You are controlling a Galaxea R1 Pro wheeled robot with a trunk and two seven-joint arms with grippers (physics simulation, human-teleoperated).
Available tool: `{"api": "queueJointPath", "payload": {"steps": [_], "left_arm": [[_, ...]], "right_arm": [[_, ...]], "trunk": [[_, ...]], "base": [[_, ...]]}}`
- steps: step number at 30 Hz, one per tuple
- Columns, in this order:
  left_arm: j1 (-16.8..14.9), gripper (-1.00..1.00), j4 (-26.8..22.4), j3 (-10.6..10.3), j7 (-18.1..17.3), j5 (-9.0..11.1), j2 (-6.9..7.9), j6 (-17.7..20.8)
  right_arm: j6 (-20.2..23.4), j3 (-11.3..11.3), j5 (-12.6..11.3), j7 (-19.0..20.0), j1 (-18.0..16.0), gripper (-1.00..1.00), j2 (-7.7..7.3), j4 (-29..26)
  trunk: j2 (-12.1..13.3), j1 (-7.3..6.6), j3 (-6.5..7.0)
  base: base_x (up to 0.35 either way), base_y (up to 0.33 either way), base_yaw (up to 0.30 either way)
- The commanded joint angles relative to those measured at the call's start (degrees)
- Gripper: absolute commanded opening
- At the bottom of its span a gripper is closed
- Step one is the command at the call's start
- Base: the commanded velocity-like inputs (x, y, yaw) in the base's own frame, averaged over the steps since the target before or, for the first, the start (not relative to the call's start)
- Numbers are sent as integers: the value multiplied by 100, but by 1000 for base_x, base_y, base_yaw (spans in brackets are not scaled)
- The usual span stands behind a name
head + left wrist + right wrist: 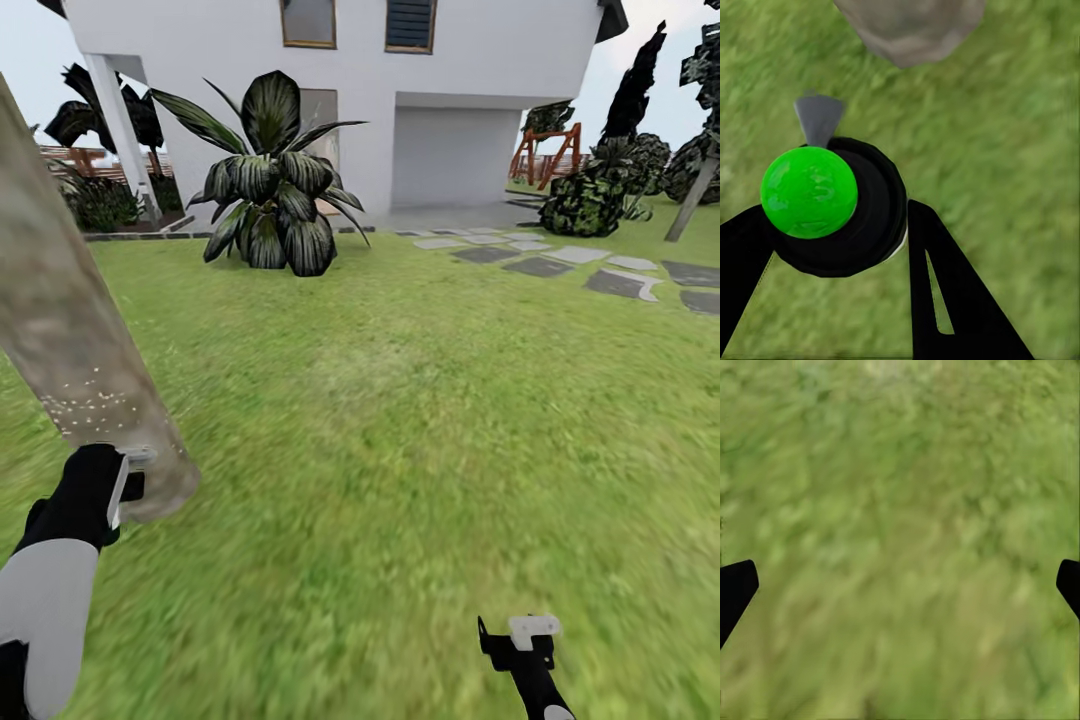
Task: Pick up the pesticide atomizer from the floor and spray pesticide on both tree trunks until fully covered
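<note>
Risk: judged likely to leave bark bare, since white pesticide (88, 408) speckled only a low band of the tree trunk (60, 330) at left of frame.
Cause: nozzle held close and low beside the trunk base.
Left gripper (840, 225): clamped around the pesticide atomizer (844, 214), green-capped, lower left of frame.
Right gripper (520, 640): fingertips spread wide, empty, bottom right.
Surface: grass lawn (420, 420), level.
Room: white house (400, 90) and broad-leaved plant (272, 180) at top; stepping stones (560, 262) upper right.

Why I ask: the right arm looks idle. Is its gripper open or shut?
Open: the right gripper shows its two dark fingertips far apart at the picture's edges, with grass between them.
</note>
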Motion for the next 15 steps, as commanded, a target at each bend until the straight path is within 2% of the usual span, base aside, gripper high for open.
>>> {"api": "queueJointPath", "payload": {"steps": [1, 7, 15], "left_arm": [[77, -100, -2, 1, 35, 43, -5, 15], [183, -100, -3, 10, 33, 78, -71, 10], [192, -100, -3, 14, 32, 92, -75, 20]], "right_arm": [[-7, 48, 8, -50, -2, 100, -2, 2], [-7, 50, 8, -50, -2, 100, -2, 2], [-7, 48, 8, -50, -2, 100, -2, 2]], "trunk": [[-2, 2, -5], [-2, 2, -5], [-2, 2, -5]], "base": [[304, -36, 266], [305, -56, 250], [192, -211, 23]]}}
